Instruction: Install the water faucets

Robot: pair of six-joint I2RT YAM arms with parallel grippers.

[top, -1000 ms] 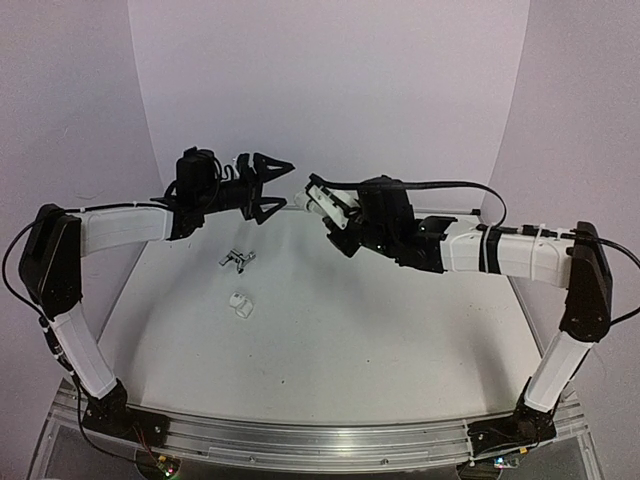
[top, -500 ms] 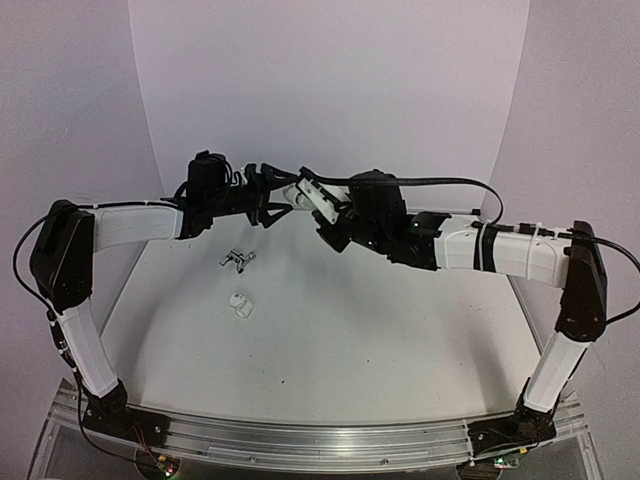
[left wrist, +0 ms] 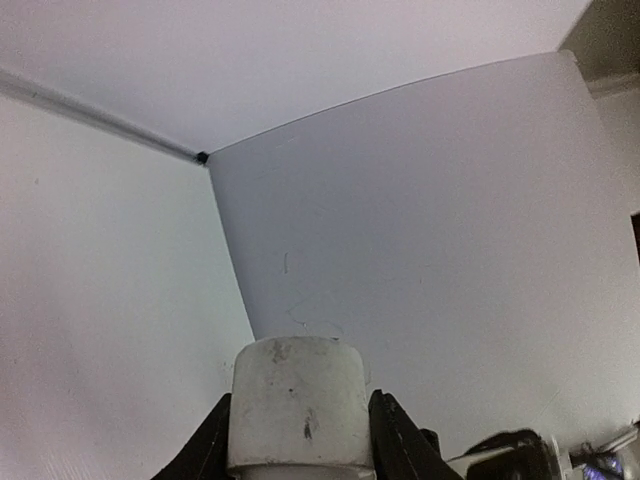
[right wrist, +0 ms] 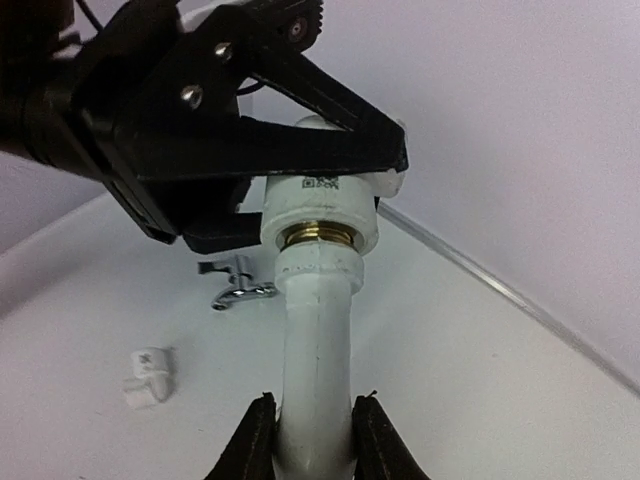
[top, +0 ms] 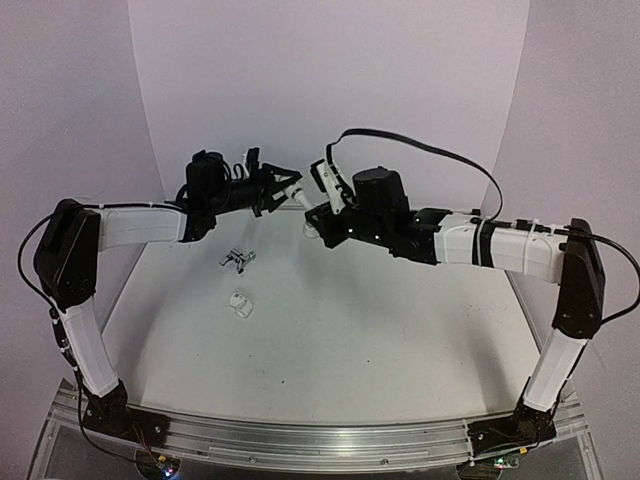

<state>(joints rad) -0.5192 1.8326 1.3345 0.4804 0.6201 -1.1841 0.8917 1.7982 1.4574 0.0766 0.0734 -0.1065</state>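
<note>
The water faucets are in pieces. A white pipe (right wrist: 315,340) with a brass ring ends in a white collar fitting (right wrist: 320,215). My right gripper (right wrist: 312,430) is shut on the pipe's lower part, held in the air over the back of the table (top: 318,212). My left gripper (top: 278,188) is shut on the collar fitting (left wrist: 298,395), and its black fingers (right wrist: 300,140) clamp the collar from the side. A silver metal tap (top: 237,259) and a small white fitting (top: 241,304) lie loose on the table.
The white table (top: 400,330) is bounded by pale back and side walls. The metal tap (right wrist: 238,285) and small white fitting (right wrist: 148,376) lie below and left of the held pipe.
The left gripper moved right to meet the pipe and closed from wide open onto the collar fitting. The right arm lifted and swung the pipe toward it.
</note>
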